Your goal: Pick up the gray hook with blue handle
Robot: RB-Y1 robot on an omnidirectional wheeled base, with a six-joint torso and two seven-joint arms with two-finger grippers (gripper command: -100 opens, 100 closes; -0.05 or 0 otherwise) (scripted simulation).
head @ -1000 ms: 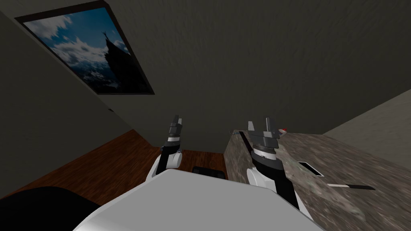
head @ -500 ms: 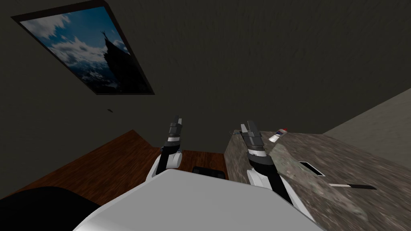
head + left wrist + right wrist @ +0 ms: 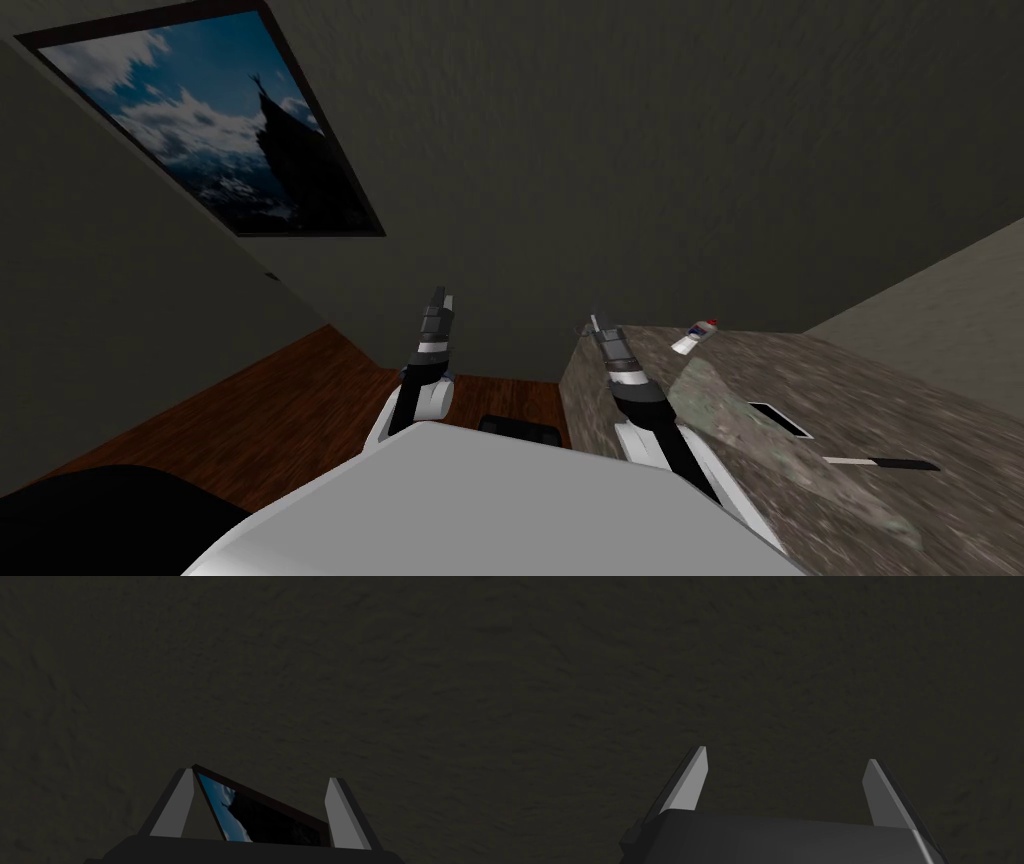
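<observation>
- Right gripper (image 3: 597, 322) is now sitting nearer 12 o'clock than a second ago. It has swung from over the stone-patterned counter (image 3: 860, 400) to the counter's far corner and turned edge-on to the head camera.
- Its fingers (image 3: 692, 786) are standing released and are gripping nothing. They are facing a flat dark surface, so the arm is judged to be lining up, not yet descending.
- The hook is not being identified with certainty. A thin grey sliver (image 3: 581, 328) is lying at that corner, just beside the gripper's tips, and may be it. No blue is discernible.
- Left gripper (image 3: 441, 297) is hanging at 11 o'clock, off the counter, with fingers spread and empty, probably parked clear of the reach.
- A red-capped white item (image 3: 697, 336) is resting at 1 o'clock and a black-handled knife (image 3: 880, 464) at 3 o'clock. Both are lying apart from the working arm.
</observation>
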